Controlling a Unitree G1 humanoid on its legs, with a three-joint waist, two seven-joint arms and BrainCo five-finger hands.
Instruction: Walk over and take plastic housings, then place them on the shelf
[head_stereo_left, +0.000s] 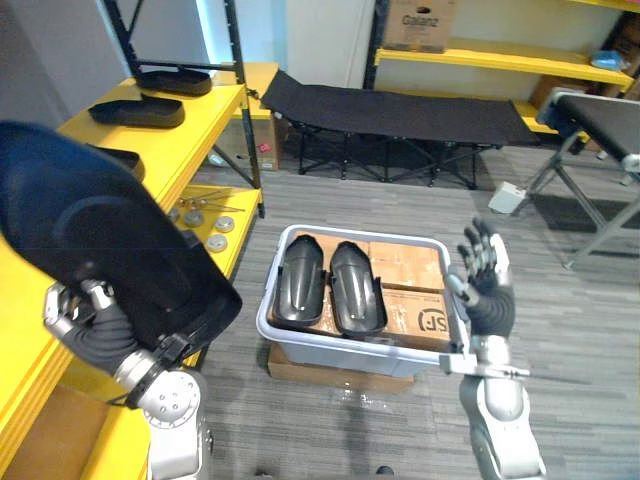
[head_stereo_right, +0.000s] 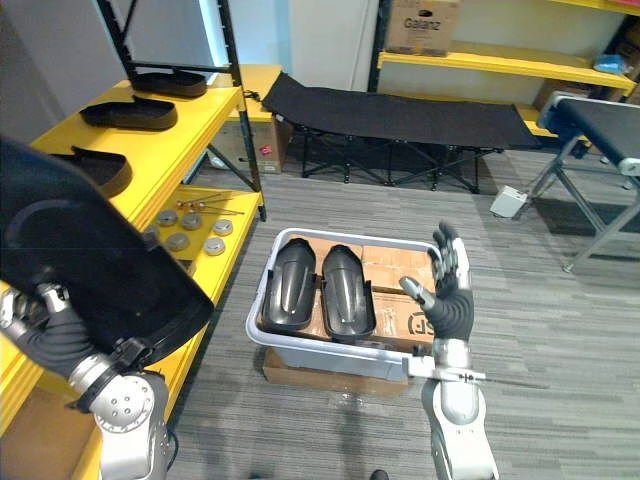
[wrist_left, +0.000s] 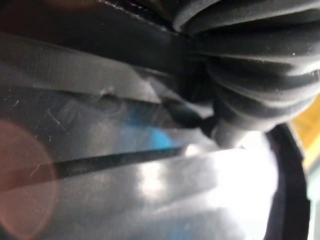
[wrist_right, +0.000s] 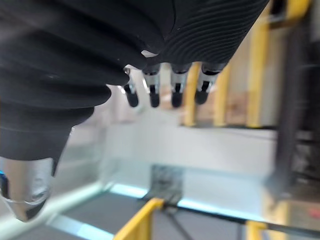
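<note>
I hold a large black plastic housing (head_stereo_left: 95, 235) at the far left, in front of the yellow shelf (head_stereo_left: 205, 125). My left hand (head_stereo_left: 88, 318) is under its lower edge, fingers curled on it. Its glossy inner surface (wrist_left: 125, 190) lies right against the wrist camera. Two more black housings (head_stereo_left: 300, 283) (head_stereo_left: 357, 288) lie side by side in a pale grey bin (head_stereo_left: 350, 352) on the floor ahead. My right hand (head_stereo_left: 485, 285) is raised beside the bin's right end, open, with straight fingers (wrist_right: 165, 90) and nothing in it.
Three black housings (head_stereo_left: 137, 110) (head_stereo_left: 175, 80) (head_stereo_left: 122, 158) rest on the shelf's top level, and metal discs (head_stereo_left: 205, 222) lie on the lower one. Cardboard boxes (head_stereo_left: 410, 275) fill the rest of the bin. A black folding cot (head_stereo_left: 400, 115) stands behind, a table (head_stereo_left: 600, 120) at right.
</note>
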